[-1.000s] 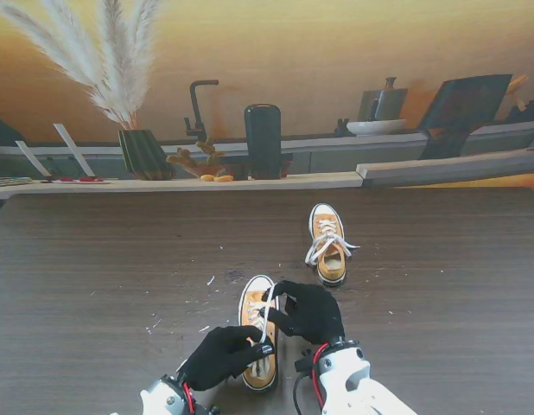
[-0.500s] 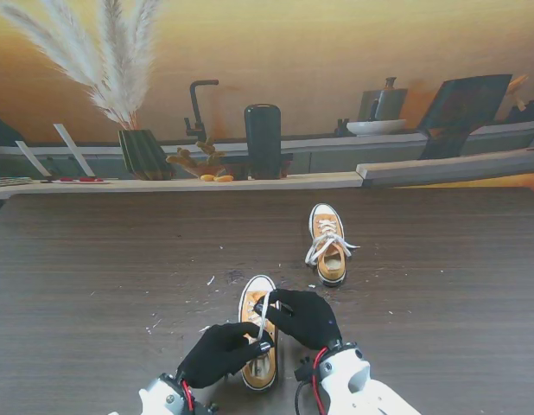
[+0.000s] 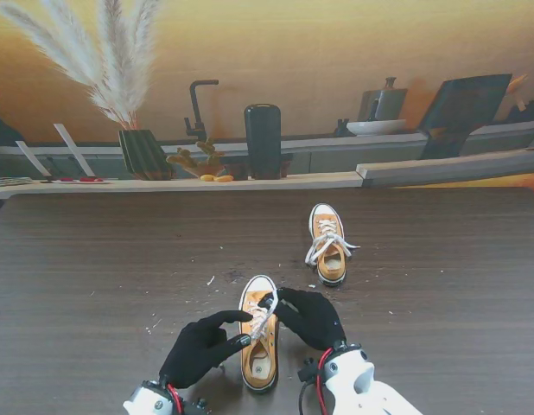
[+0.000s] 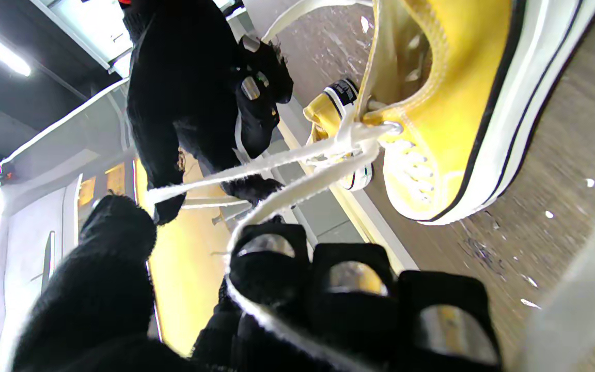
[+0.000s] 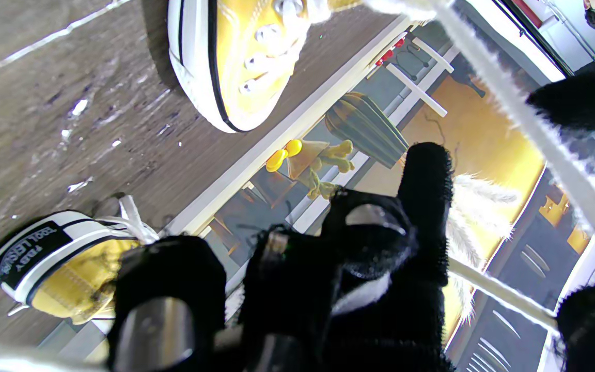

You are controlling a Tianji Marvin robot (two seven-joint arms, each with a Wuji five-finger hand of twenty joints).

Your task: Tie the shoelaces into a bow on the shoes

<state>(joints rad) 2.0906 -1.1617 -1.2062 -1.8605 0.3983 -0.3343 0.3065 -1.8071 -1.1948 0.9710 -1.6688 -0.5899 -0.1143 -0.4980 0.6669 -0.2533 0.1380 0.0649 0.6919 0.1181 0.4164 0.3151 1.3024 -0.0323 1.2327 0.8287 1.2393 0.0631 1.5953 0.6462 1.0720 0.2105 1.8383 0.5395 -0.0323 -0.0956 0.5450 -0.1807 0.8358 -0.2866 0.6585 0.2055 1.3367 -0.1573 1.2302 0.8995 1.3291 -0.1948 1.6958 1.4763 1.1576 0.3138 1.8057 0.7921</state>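
The near yellow shoe (image 3: 259, 346) lies toe away from me between my two hands, its white lace (image 3: 263, 320) untied. My left hand (image 3: 198, 350) is to its left, fingers curled, with a lace strand (image 4: 297, 194) looped round them. My right hand (image 3: 311, 316) sits at the shoe's right side over the eyelets, pinching another strand (image 5: 362, 295). Both strands run from the shoe's eyelets (image 4: 380, 129). The shoe's toe (image 5: 235, 57) shows in the right wrist view. The far yellow shoe (image 3: 328, 244) stands farther right with a tied bow.
Small white flecks (image 3: 210, 281) lie on the dark wooden table (image 3: 94, 277) left of the near shoe. A shelf along the table's far edge holds a vase of pampas grass (image 3: 144, 153), a black cylinder (image 3: 263, 140) and other items.
My left hand has moved slightly left, still holding its lace strand. The right hand stayed over the eyelets, shifting slightly.
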